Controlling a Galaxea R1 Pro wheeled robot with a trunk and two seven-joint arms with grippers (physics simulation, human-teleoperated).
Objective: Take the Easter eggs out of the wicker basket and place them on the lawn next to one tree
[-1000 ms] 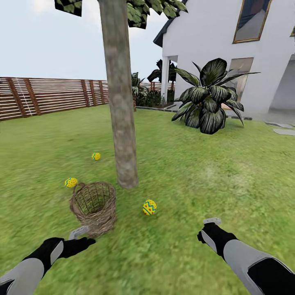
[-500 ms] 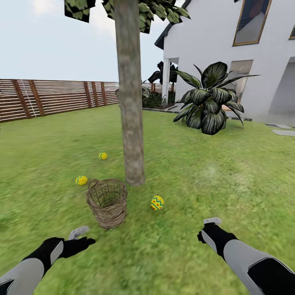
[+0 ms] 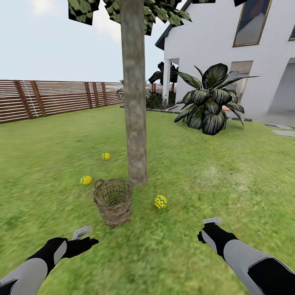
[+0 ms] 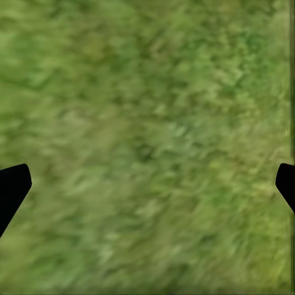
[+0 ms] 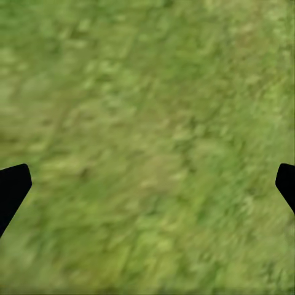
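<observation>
Three yellow Easter eggs lie on the lawn (image 3: 213, 184) around one thick grey-brown tree (image 3: 136, 123): one far left of the trunk (image 3: 106, 156), one left of the basket (image 3: 86, 180), and one with a blue zigzag right of it (image 3: 160, 201). The brown wicker basket (image 3: 114, 211) stands upright just in front of the trunk, and what I see of its inside is bare wicker. My left gripper (image 3: 84, 237) hovers open over grass short of the basket. My right gripper (image 3: 208, 228) is open over grass to the right. In both wrist views the dark fingertips (image 4: 12, 187) (image 5: 12, 187) stand wide apart above grass.
A broad-leaved plant (image 3: 211, 102) grows at the back right before the white house (image 3: 229, 49). A slatted wooden fence (image 3: 53, 98) closes the far left. Grey stepping stones (image 3: 284, 132) lie at the right edge.
The whole view has shifted: tree, basket and eggs sit further right and slightly smaller, so the camera moved. Both arms hold the same pose.
</observation>
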